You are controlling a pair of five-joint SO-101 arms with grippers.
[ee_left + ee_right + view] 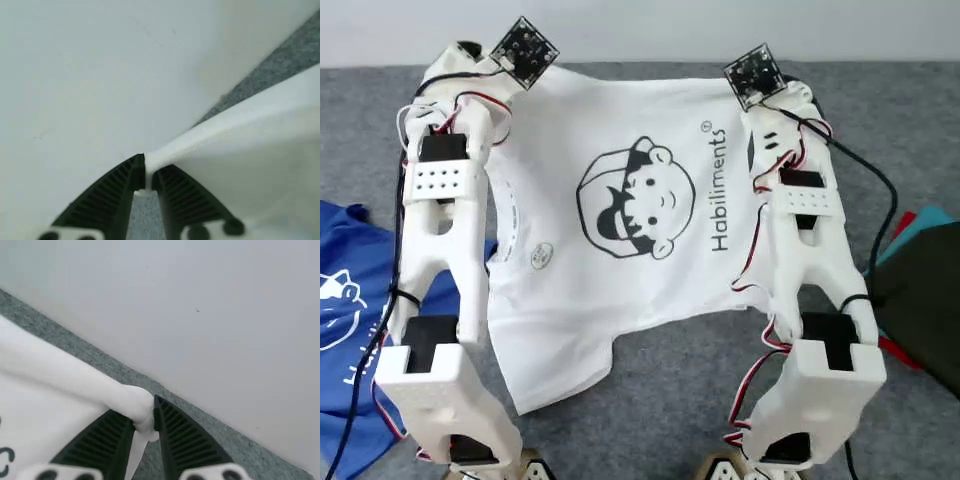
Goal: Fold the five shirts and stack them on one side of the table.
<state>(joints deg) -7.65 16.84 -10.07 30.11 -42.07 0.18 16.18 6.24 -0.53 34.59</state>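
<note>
So we're looking down at the white shirt (620, 250), which is lying spread out and print side up on the grey table (690, 400), between the two arms. Its collar is pointing toward the left arm and one sleeve is sticking out toward the near edge.

Both arms are reaching over to the shirt's far edge. The left gripper (145, 172) is pinching a thin fold of the white fabric, with its jaws pressed together on it. The right gripper (145, 417) is doing the same at the other far corner, clamping down on a rolled-up bunch of the cloth close to the pale wall (225, 315).

We're also seeing a blue shirt (345, 300) lying rumpled off to the left, partly under the left arm. A heap of dark, teal and red clothes (920, 290) is sitting at the right edge, just beside the right arm.
</note>
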